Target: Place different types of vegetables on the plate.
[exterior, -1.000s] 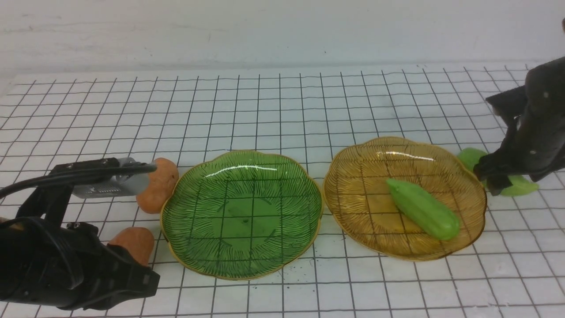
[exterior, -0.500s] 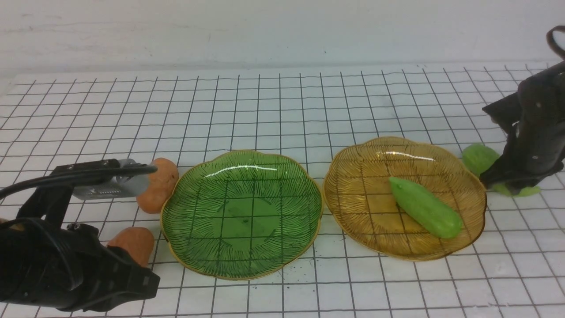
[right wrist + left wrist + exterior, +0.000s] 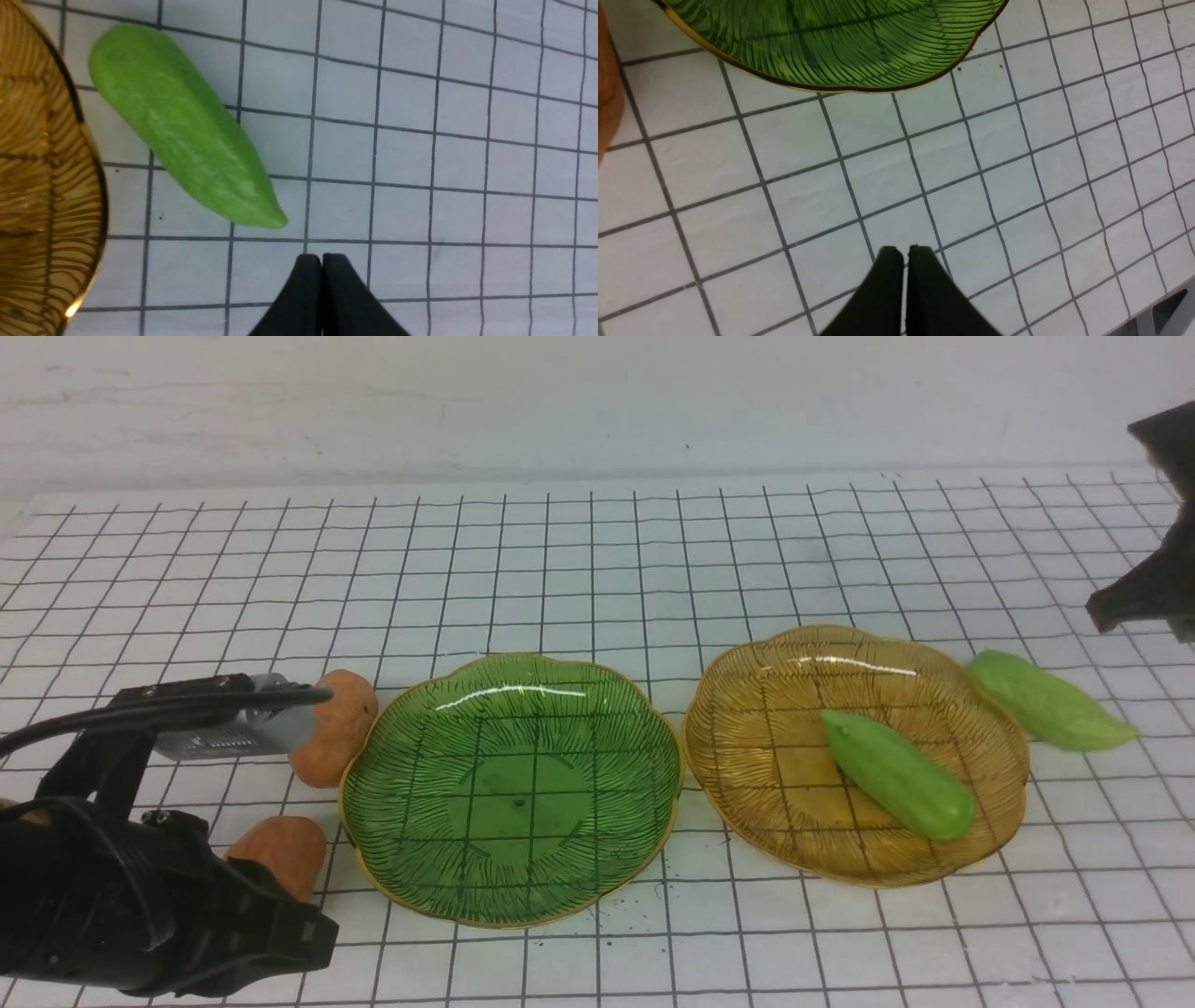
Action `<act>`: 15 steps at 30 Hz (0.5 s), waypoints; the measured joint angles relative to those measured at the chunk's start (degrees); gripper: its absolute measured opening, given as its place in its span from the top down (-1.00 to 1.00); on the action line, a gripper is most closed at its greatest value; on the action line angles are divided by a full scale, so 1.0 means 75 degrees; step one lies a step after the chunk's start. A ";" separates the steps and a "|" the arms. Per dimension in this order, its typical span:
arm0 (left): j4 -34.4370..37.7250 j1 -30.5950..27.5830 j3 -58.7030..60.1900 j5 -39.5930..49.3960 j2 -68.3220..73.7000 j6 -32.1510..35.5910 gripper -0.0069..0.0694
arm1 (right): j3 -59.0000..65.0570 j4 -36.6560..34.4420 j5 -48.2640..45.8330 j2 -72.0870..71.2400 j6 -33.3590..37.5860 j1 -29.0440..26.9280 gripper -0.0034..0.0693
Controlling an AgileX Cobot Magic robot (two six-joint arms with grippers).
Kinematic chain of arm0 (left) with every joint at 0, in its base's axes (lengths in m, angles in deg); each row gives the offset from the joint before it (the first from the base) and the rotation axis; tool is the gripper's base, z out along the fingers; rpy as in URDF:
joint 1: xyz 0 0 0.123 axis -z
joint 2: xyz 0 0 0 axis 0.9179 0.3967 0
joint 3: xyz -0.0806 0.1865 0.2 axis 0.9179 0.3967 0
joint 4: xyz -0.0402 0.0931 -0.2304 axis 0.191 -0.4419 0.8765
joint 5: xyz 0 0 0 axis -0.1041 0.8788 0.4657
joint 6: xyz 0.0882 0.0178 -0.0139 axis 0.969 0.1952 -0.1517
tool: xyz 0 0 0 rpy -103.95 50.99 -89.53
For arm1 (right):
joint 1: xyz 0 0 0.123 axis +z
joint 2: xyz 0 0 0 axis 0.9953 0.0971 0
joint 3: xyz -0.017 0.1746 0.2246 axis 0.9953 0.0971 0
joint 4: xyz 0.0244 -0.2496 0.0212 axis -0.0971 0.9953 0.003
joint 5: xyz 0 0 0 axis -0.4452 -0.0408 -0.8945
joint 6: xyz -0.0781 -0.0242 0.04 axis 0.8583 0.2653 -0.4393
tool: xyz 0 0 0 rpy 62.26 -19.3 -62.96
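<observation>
One cucumber (image 3: 896, 775) lies in the amber plate (image 3: 766, 700); the second cucumber (image 3: 1046, 702) rests on the table (image 3: 597, 569) just off its right rim. The far potato (image 3: 338, 728) and the near potato (image 3: 280, 854), half hidden so hard to judge, sit well to its left. The right fingers (image 3: 314, 268) and left fingers (image 3: 896, 261) are pressed together, empty. The second cucumber likely goes next: spread the right fingers wide, pinch its short width, lower it beside the plated cucumber.

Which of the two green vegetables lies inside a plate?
The green piece in the amber plate. The other green piece lies on the table outside that plate, on the robot's right side.
</observation>
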 joint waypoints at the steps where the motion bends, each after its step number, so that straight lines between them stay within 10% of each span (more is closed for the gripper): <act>1: 0.0000 0.0000 0.0000 0.0000 0.0000 0.0000 0.83 | 0.0000 -0.0090 0.0054 -0.0001 0.0009 0.0000 0.94; 7: 0.0000 0.0000 0.0000 0.0006 0.0000 0.0000 0.83 | 0.0000 -0.0383 0.0333 0.0417 0.0341 0.0000 0.74; 15: 0.0000 0.0000 0.0000 0.0008 0.0000 0.0000 0.83 | 0.0000 -0.0244 0.0976 0.1540 0.0611 0.0000 -0.27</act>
